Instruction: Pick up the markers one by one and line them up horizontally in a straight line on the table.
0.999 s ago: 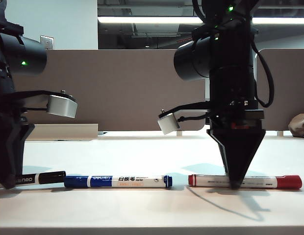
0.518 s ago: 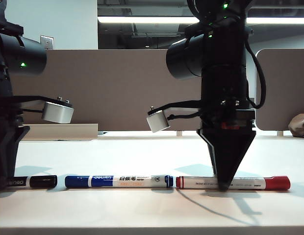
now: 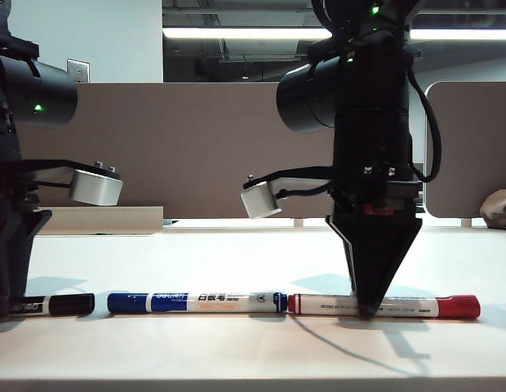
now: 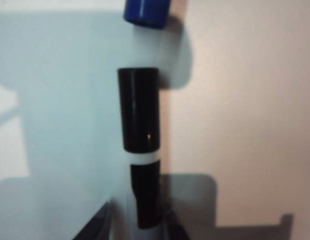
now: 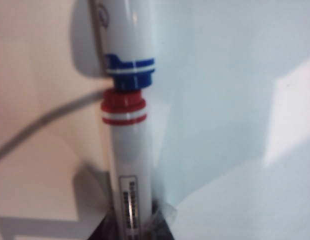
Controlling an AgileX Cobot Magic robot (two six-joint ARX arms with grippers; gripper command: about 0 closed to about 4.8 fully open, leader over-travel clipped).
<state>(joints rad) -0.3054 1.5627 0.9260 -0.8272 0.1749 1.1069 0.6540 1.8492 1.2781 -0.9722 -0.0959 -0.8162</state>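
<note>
- Markers lie end to end along the front of the tabletop (image 3: 237,245): black marker (image 3: 61,305) on the left, blue marker (image 3: 196,302) in the middle, red marker (image 3: 383,306) on the right.
- We see the red marker's end touching the blue one's, while a small gap separates the blue marker from the black.
- We find the right tool (image 3: 369,309) pointing straight down on the red marker's barrel, jaws narrow and closed on it, with the marker resting on the tabletop.
- We find the left tool (image 3: 4,306) low at the left edge over the black marker's hidden end. In the left wrist view the barrel runs between the two fingers (image 4: 97,227); the jaws look partly spread, but we cannot tell whether they grip it.
- We judge the step in hand to be the final placing: all three markers are down and roughly on one line.
- Next, we think, the right tool needs to let go of the red marker and lift straight up without nudging it.
- We would also free the left tool from the black marker, perhaps after closing the gap to the blue one.
</note>
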